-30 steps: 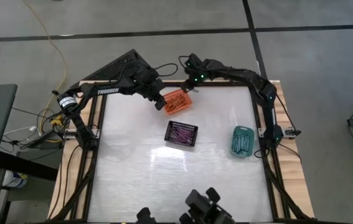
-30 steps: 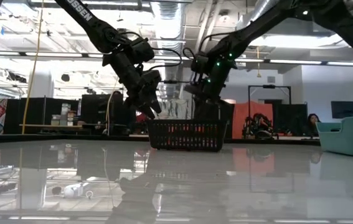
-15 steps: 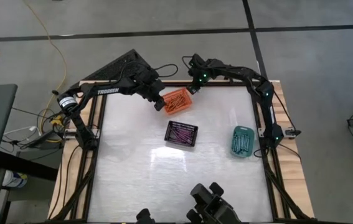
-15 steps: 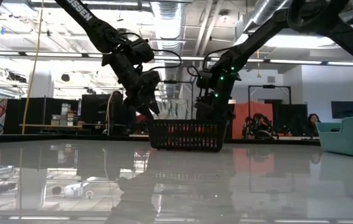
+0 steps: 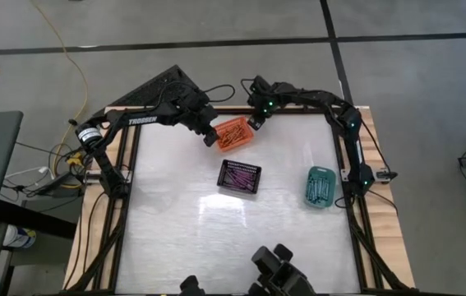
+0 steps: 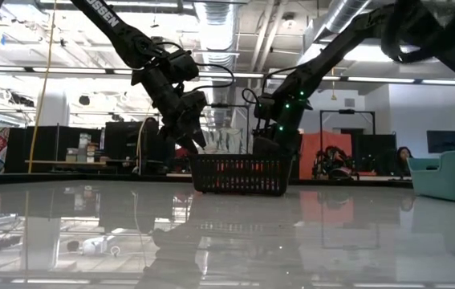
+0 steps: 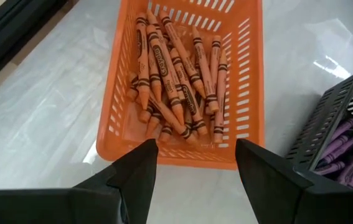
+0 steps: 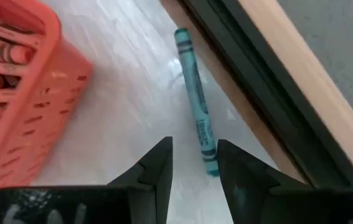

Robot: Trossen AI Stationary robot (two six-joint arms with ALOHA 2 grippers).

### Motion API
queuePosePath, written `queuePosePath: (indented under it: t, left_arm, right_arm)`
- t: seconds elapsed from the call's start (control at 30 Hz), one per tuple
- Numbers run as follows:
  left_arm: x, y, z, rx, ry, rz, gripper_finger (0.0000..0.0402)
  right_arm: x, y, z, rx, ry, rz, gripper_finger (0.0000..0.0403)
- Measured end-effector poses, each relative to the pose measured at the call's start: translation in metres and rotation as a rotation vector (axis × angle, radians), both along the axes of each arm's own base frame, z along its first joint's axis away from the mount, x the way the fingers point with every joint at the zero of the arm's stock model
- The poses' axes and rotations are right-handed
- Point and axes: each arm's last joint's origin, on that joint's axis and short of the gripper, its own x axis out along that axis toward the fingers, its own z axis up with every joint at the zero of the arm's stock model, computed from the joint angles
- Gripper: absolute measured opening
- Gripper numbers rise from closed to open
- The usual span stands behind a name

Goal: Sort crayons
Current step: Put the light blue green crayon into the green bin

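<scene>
The left gripper (image 7: 195, 165) hangs with fingers spread and empty over the orange basket (image 7: 251, 93) of orange crayons (image 7: 176, 81). The right gripper (image 8: 193, 165), parted and holding nothing, hovers near a teal crayon (image 8: 195, 102) lying on the counter (image 8: 120, 106) by its edge.

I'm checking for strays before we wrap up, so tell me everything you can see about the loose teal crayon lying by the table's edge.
The teal crayon is a thin stick in a teal paper wrapper with dark bands near both ends and faint print along it. It looks whole. It lies flat on the pale table, alone, running alongside the dark frame rail at the table's edge, close to it. The orange basket sits beside it but apart. The right gripper is open just in front of one end, not touching it.
</scene>
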Motion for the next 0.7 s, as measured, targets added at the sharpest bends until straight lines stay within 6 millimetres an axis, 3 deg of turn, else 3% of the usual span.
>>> queuePosePath:
  t: [0.27,0.37,0.53,0.7]
  left_arm:
    - [0.000,0.000,0.000,0.001,-0.001,0.000,0.0207]
    - [0.000,0.000,0.000,0.003,-0.005,0.000,0.0207]
    - [0.001,0.001,0.002,0.001,-0.024,0.011,0.0207]
    - [0.002,0.000,0.002,-0.012,-0.031,0.006,0.0207]
  right_arm:
    - [-0.007,0.008,-0.016,0.022,0.041,0.004,0.0137]
    - [-0.008,0.013,-0.019,0.027,0.068,0.007,0.0107]
    - [-0.005,0.020,-0.020,0.018,0.116,0.021,0.0018]
    - [-0.005,0.023,-0.021,0.033,0.133,0.003,0.0006]
